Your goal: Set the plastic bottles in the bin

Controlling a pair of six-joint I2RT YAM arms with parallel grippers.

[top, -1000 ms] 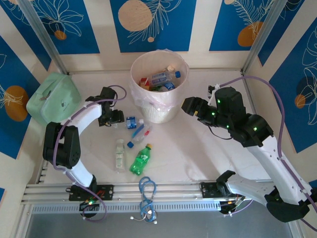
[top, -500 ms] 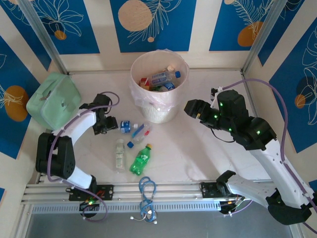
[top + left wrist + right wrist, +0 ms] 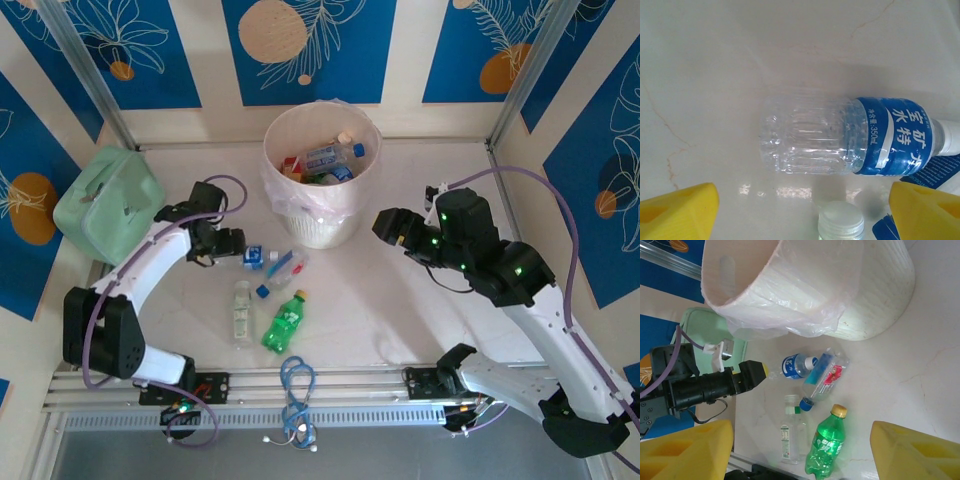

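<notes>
- Small clear plastic bottle with blue label [image 3: 256, 257] has slid slightly toward the table's left edge.
- Left gripper [image 3: 232, 243] followed it; that arm's elbow swung toward the near-left corner.
- Right gripper [image 3: 384, 224] drifted slightly toward the near edge.

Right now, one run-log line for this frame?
left gripper open at blue-label bottle, no grip | right gripper open, empty, near bin | four bottles on table

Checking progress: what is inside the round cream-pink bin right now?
The round cream-pink bin holds a heap of plastic bottles: a clear blue-labelled one on top, red-labelled ones beside it. Whatever lies beneath that top layer is covered.
</notes>
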